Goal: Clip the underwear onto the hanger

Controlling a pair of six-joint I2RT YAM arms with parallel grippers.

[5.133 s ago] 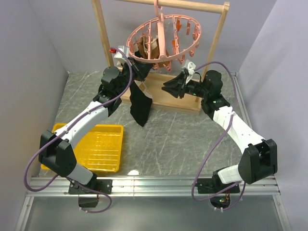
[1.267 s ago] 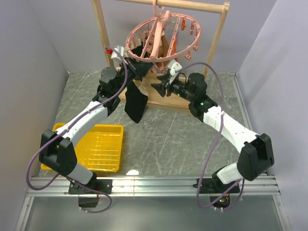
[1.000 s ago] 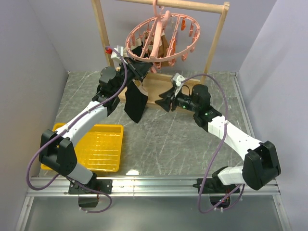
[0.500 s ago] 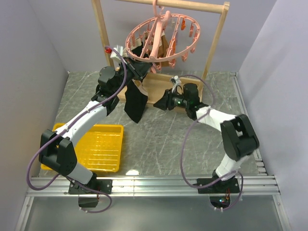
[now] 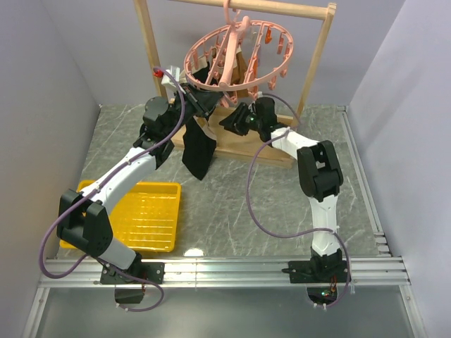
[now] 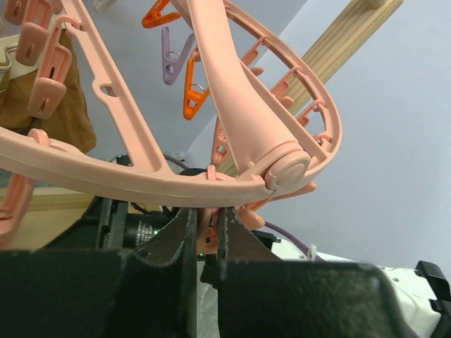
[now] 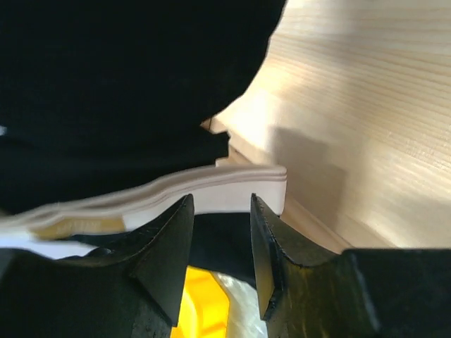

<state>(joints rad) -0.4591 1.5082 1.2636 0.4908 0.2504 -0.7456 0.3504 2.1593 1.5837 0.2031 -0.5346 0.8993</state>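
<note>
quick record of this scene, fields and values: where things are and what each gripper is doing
hanger: pink ring with pegs, hung on the wooden rack
underwear: black, dangling below the ring's near rim
left gripper: nearly closed just under the ring, gripping one of its pegs
right gripper: open, facing a pale band on black fabric
yellow tray: on the table, near left

top: bright, even, soft shadows on counter | left wrist: sharp, jaws underexposed | right wrist: soft focus, warm glare on wooden board, blacks crushed
</note>
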